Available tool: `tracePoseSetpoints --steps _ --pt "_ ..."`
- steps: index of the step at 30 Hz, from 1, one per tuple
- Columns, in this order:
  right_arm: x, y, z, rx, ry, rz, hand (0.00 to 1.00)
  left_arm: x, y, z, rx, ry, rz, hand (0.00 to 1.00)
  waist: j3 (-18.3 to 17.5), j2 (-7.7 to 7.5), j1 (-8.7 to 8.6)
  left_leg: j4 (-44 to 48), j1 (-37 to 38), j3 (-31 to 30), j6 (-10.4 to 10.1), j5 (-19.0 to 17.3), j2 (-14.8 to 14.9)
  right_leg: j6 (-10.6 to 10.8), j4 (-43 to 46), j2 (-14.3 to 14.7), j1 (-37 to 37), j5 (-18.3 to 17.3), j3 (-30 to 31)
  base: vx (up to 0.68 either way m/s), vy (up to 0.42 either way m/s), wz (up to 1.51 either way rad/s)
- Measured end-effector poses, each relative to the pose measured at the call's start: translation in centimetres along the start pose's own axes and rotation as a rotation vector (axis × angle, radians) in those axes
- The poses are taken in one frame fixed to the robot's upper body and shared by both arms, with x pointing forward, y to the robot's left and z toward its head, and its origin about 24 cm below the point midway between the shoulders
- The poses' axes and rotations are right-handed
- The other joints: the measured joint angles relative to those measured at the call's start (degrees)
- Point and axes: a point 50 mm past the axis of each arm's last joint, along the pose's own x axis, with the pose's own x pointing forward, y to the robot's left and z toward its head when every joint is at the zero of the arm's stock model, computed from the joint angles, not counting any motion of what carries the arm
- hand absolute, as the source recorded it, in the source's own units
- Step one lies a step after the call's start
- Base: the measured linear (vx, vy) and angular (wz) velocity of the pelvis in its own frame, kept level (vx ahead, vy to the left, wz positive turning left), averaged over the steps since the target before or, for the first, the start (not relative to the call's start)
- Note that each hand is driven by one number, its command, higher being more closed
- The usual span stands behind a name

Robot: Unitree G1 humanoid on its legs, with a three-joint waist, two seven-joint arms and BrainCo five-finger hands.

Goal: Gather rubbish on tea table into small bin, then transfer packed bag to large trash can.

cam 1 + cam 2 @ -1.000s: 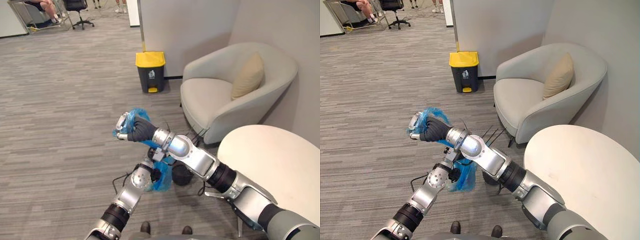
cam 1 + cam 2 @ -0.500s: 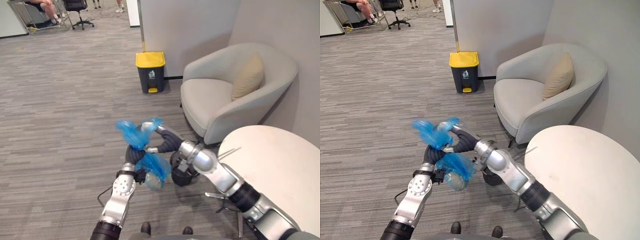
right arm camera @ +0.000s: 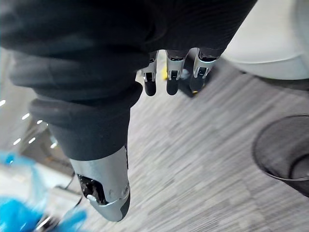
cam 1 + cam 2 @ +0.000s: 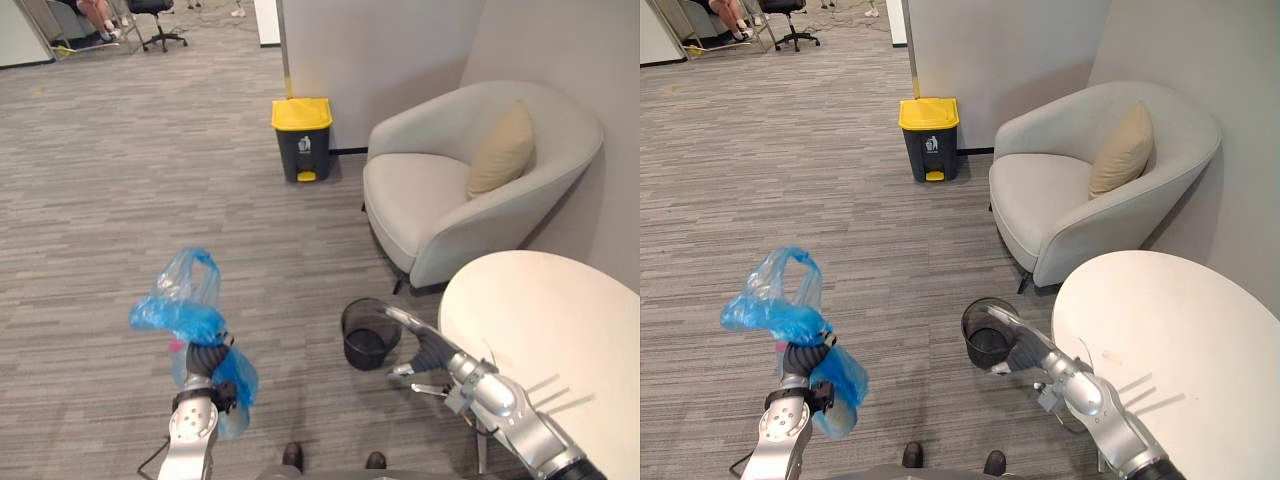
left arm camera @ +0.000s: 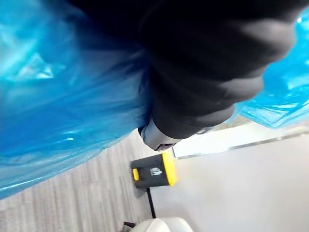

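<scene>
Right hand (image 4: 425, 350) has let go, fingers loose; left hand (image 4: 203, 358) grips raised blue bag (image 4: 185, 300).

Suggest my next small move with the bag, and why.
Probably carry the blue bag toward the yellow-lidded trash can. The left hand grips the bag's neck, holding it in the air; the right hand is open beside the small black bin, apart from the bag; the can stands across the carpet ahead.
</scene>
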Motion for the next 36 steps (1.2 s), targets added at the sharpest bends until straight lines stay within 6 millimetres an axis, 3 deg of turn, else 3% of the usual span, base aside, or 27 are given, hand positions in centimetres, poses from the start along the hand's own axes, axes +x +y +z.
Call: tracePoseSetpoints --steps 3,4,5,7,8,10,11,14,16,17,18,19,20,21,24,25,26,27,28,29,30,31,32,33,34,35,36 --pt "-0.6 -0.9 -1.8 0.072 0.086 -0.124 0.00 -0.3 0.5 -1.7 0.004 0.071 -0.004 1.00 1.0 0.54 -0.61 3.1 -4.0 -3.5 0.3 0.1 -0.9 0.5 4.7 -1.7 -2.3 -2.9 -5.0 0.03 0.015 0.86" --pt "-0.7 -1.2 -2.2 0.082 0.103 -0.156 0.00 -0.4 0.6 -1.9 0.005 0.080 -0.012 1.00 1.7 0.71 -1.03 4.3 -5.6 -1.8 1.8 -1.1 -1.0 0.6 6.6 -2.8 -2.8 -4.1 -7.7 0.03 0.055 1.01" --pt "-0.9 -1.6 -2.8 0.101 0.128 -0.188 0.00 -0.5 0.7 -2.2 0.005 0.094 -0.014 1.00 2.3 0.55 -1.12 5.1 -6.4 4.4 4.3 -2.7 -0.1 0.7 7.6 -4.3 -3.1 -4.7 -9.9 0.04 0.066 1.03" --pt "-1.3 -2.4 -3.4 0.119 0.161 -0.246 0.00 -0.6 0.7 -2.8 0.006 0.122 -0.025 1.00 3.1 0.18 -1.34 7.9 -7.5 15.3 6.1 -4.0 1.8 1.3 9.1 -6.3 -3.4 -5.9 -12.8 0.12 0.107 0.97" --pt "-1.4 -2.9 -3.6 0.124 0.174 -0.273 0.00 -0.6 0.7 -3.0 0.007 0.133 -0.024 1.00 3.5 1.34 -1.25 9.5 -7.5 19.4 5.2 -3.4 3.1 2.0 10.9 -7.1 -3.2 -6.9 -13.9 0.16 0.130 0.79" --pt "-1.0 -2.7 -3.8 0.136 0.193 -0.272 0.00 -1.0 1.5 -3.8 0.008 0.168 0.004 1.00 4.0 1.06 -0.89 10.6 -7.6 18.6 2.1 -3.0 2.9 3.1 12.3 -8.1 -2.9 -7.6 -14.3 0.14 0.108 0.32" --pt "-0.8 -2.7 -3.6 0.143 0.186 -0.273 0.00 -1.1 1.9 -4.0 0.010 0.178 0.016 1.00 4.2 0.76 -0.83 11.2 -7.7 18.5 1.8 -3.5 2.6 3.3 12.4 -8.7 -2.8 -7.7 -14.4 0.16 0.123 0.14" --pt "-0.3 -2.8 -3.0 0.163 0.161 -0.276 0.00 -1.6 2.7 -4.6 0.016 0.207 0.036 1.00 5.5 -0.61 -0.60 18.4 -9.8 18.8 2.7 -9.5 2.1 5.5 15.3 -11.3 -2.9 -9.5 -13.8 0.19 0.193 0.00" --pt "-0.2 -2.8 -3.0 0.164 0.164 -0.275 0.00 -2.2 3.2 -5.2 0.032 0.229 0.030 1.00 6.4 -1.80 -0.90 25.5 -10.8 18.7 2.7 -16.5 0.9 6.7 25.0 -15.8 -4.6 -14.1 -12.2 0.16 0.204 -0.05" --pt "-0.2 -2.8 -3.1 0.162 0.168 -0.275 0.00 -2.3 3.3 -5.3 0.035 0.232 0.031 1.00 6.7 -1.99 -1.03 26.5 -10.8 18.5 3.0 -17.7 0.4 6.0 28.7 -17.2 -5.6 -14.5 -11.3 0.16 0.189 0.19" --pt "-0.4 -2.7 -3.4 0.161 0.182 -0.272 0.00 -2.2 3.4 -5.2 0.039 0.228 0.030 1.00 7.2 -2.02 -1.78 28.1 -10.4 17.6 4.0 -19.6 -0.5 2.6 38.2 -19.5 -9.1 -13.4 -7.2 0.21 0.198 0.34" --pt "-0.5 -2.5 -3.6 0.162 0.194 -0.265 0.00 -2.1 3.6 -4.9 0.047 0.216 0.033 1.00 7.6 -2.04 -2.64 28.7 -9.4 16.6 4.7 -20.5 -0.9 -0.2 45.6 -19.9 -12.9 -11.0 -2.1 0.27 0.185 0.50" --pt "-0.6 -2.1 -4.0 0.172 0.213 -0.256 0.00 -1.7 3.9 -4.4 0.064 0.198 0.032 1.00 8.4 -1.58 -2.87 29.4 -8.4 15.3 5.2 -21.3 -0.9 2.3 50.6 -18.9 -15.7 -12.9 2.2 0.32 0.129 0.48" --pt "-0.8 -1.6 -4.4 0.182 0.233 -0.249 0.00 -1.0 4.3 -3.6 0.084 0.166 0.031 1.00 9.2 -1.66 -2.91 29.3 -6.8 14.1 5.2 -22.5 -0.9 3.2 52.2 -16.7 -17.5 -16.2 3.6 0.26 0.057 0.43" --pt "-0.8 -1.9 -4.5 0.182 0.236 -0.259 0.00 0.0 3.8 -2.4 0.091 0.117 0.015 1.00 9.6 -1.49 -3.55 27.0 -3.1 11.7 5.1 -24.1 -1.6 2.7 44.5 -13.1 -21.9 -17.6 1.9 0.38 0.038 0.51" --pt "-0.8 -1.9 -4.5 0.183 0.240 -0.260 0.00 0.6 3.2 -1.7 0.092 0.094 -0.009 1.00 9.7 -1.36 -4.48 25.3 -1.1 10.4 4.8 -24.2 -1.8 3.6 38.9 -12.2 -23.7 -16.6 0.6 0.56 -0.036 0.93" --pt "-0.8 -1.9 -4.5 0.183 0.240 -0.261 0.00 1.1 2.4 -1.1 0.090 0.070 -0.033 1.00 9.8 -1.38 -5.14 23.6 1.8 9.3 3.4 -24.2 -2.1 3.8 30.9 -11.4 -24.8 -12.7 -1.7 0.56 -0.036 0.86" --pt "-0.8 -1.9 -4.5 0.183 0.240 -0.261 0.00 1.2 2.3 -1.0 0.090 0.067 -0.037 1.00 9.8 -1.43 -5.22 23.4 2.4 9.2 3.1 -24.1 -2.1 3.6 29.4 -11.3 -25.0 -11.8 -2.3 0.55 -0.088 0.70" --pt "-0.9 -1.9 -4.5 0.183 0.242 -0.261 0.00 1.2 2.1 -1.0 0.091 0.066 -0.045 1.00 9.6 -1.98 -5.44 22.6 5.0 9.1 2.0 -24.2 -2.4 1.8 25.8 -11.0 -24.9 -8.5 -3.1 0.47 -0.121 0.61" --pt "-1.1 -1.9 -4.7 0.179 0.246 -0.264 0.00 1.1 1.8 -1.3 0.095 0.077 -0.058 1.00 9.0 -1.81 -6.14 21.5 8.3 8.0 0.2 -25.3 -2.4 -1.4 27.3 -10.4 -24.6 -4.0 -2.5 0.62 -0.152 0.70" --pt "-1.3 -2.0 -4.9 0.174 0.255 -0.264 0.00 1.0 1.4 -1.6 0.090 0.088 -0.067 1.00 8.4 -1.37 -6.49 22.0 9.6 7.3 -0.3 -25.4 -1.8 -2.3 29.2 -10.1 -24.3 -3.7 -2.9 0.67 -0.157 0.41" --pt "-1.1 -2.1 -4.8 0.171 0.251 -0.264 0.00 1.0 0.9 -1.6 0.084 0.088 -0.079 1.00 7.9 0.32 -6.03 29.8 6.8 7.7 -2.8 -24.3 1.0 -2.9 30.7 -8.4 -23.4 -6.9 -4.1 0.57 -0.132 0.05" --pt "-0.9 -2.2 -4.5 0.171 0.239 -0.263 0.00 1.1 0.7 -1.4 0.083 0.081 -0.084 1.00 8.1 1.09 -5.66 35.7 4.4 8.1 -4.9 -22.8 2.7 -3.4 30.2 -7.3 -22.4 -7.7 -4.4 0.73 -0.194 -0.19" --pt "-0.5 -2.5 -3.9 0.169 0.218 -0.266 0.00 1.1 0.3 -1.4 0.073 0.083 -0.090 1.00 8.7 2.86 -5.51 49.7 -1.9 8.3 -4.0 -16.0 6.8 -4.0 27.1 -4.2 -18.6 -8.6 -4.3 0.72 -0.185 -0.48" --pt "0.0 -2.5 -3.5 0.171 0.203 -0.263 0.00 1.0 0.1 -1.5 0.065 0.089 -0.093 1.00 9.0 3.41 -4.68 62.1 -7.2 8.2 -2.2 -11.3 10.3 -4.3 22.6 -0.9 -13.7 -8.7 -3.5 0.73 -0.164 -0.56" --pt "0.1 -2.4 -3.4 0.176 0.199 -0.266 0.00 1.1 -0.1 -1.5 0.064 0.088 -0.098 1.00 9.3 3.19 -4.22 66.8 -9.0 8.3 -0.6 -13.3 11.1 -4.4 20.7 0.3 -11.1 -8.9 -2.6 0.70 -0.109 -0.67" --pt "0.1 -2.3 -3.2 0.189 0.190 -0.273 0.00 1.4 -0.5 -1.0 0.059 0.072 -0.110 1.00 10.2 1.95 -3.39 70.6 -12.0 8.5 0.6 -16.0 11.1 -4.4 16.8 1.3 -5.3 -8.9 -1.5 0.66 -0.101 -0.44"
